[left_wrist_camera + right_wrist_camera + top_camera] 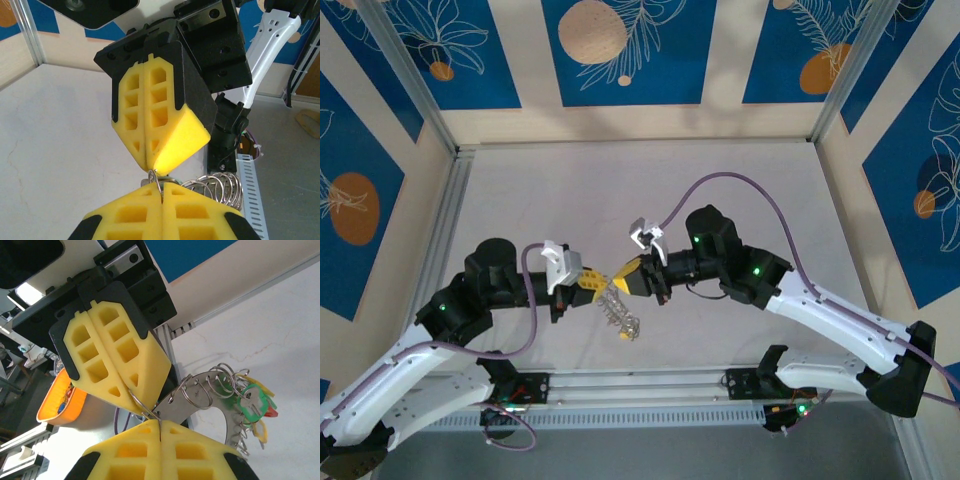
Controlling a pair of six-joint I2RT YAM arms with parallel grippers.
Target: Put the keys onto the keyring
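Right wrist view: keyring hangs mid-frame, keys bunched at right. Top view, centre: left pincer and right pincer meet tip to tip, both clenched on one keyring loop, likely to steady it and spread it. Table lies beyond.

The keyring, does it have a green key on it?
Yes, a green key hangs off the rim of the keyring.
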